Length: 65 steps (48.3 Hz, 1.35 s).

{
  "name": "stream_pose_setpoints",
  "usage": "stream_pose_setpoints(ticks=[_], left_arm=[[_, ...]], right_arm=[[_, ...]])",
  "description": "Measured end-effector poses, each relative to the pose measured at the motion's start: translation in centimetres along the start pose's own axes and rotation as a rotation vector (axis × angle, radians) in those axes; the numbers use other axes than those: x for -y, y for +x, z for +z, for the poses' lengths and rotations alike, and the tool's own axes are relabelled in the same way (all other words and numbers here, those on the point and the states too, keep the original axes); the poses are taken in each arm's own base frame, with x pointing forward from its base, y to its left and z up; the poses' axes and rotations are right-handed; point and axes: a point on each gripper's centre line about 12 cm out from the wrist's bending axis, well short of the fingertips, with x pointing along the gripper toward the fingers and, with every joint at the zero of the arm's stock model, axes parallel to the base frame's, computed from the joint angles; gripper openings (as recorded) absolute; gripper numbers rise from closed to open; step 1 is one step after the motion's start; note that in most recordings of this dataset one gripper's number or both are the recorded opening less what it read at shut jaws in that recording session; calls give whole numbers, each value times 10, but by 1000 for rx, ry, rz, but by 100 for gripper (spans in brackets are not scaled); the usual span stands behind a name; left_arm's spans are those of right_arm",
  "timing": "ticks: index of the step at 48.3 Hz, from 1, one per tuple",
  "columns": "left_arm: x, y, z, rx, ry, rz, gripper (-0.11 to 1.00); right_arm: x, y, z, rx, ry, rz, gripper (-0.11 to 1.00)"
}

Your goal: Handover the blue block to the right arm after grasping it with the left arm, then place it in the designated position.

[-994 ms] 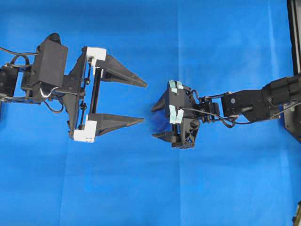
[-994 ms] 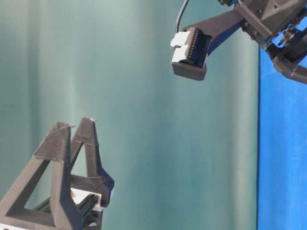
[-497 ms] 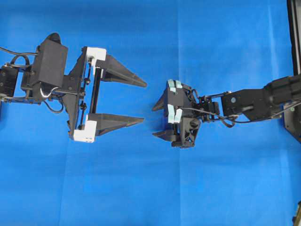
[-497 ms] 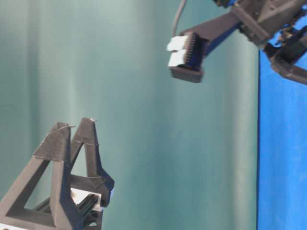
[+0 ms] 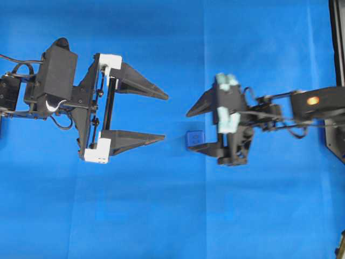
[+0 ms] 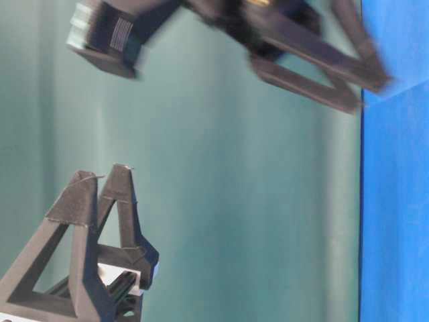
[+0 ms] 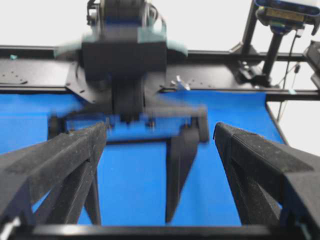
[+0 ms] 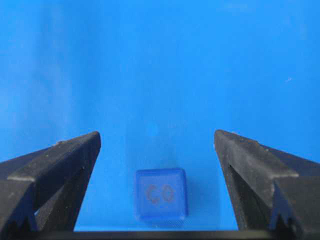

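The blue block (image 5: 194, 138), a small dark-blue cube, lies on the bright blue cloth with nothing gripping it. In the right wrist view the blue block (image 8: 161, 194) shows faint circle marks and sits between the spread fingers, touching neither. My right gripper (image 5: 188, 131) is open, blurred, and hangs just above and to the right of the block. The left gripper (image 5: 165, 117), with white finger-base blocks, is wide open and empty to the block's left. The left wrist view has the open left gripper (image 7: 160, 129) facing the blurred right arm (image 7: 125, 60). The block is hidden there.
A black frame rail (image 5: 337, 54) runs down the right edge of the cloth. Black framing and camera stands (image 7: 272, 30) stand behind the cloth. A teal backdrop (image 6: 221, 188) fills the table-level view, with the blurred right arm (image 6: 268, 33) at its top.
The right arm has risen and drawn back to the right, uncovering the blue block on the cloth. The left arm has not moved.
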Motion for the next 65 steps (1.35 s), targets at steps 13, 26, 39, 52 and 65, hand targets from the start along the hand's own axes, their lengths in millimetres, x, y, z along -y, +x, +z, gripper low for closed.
stream_pose_setpoints(ticks=[13,26,39,52,65], left_arm=[[-1,0,1,3,0,1,93],[0,1,3,8,-2,1,93],[0,1,4,9,0,0,93],[0,1,5,12,0,-1,93],[0,1,5,12,0,1,93]], right_arm=[[-4,-59,25,52,-2,-2,86],[-5,-101,36,88,-10,-7,86],[-6,-130,43,145,-14,1,86],[-6,-130,43,144,-21,-2,86],[-7,-131,46,185,-32,7,85]])
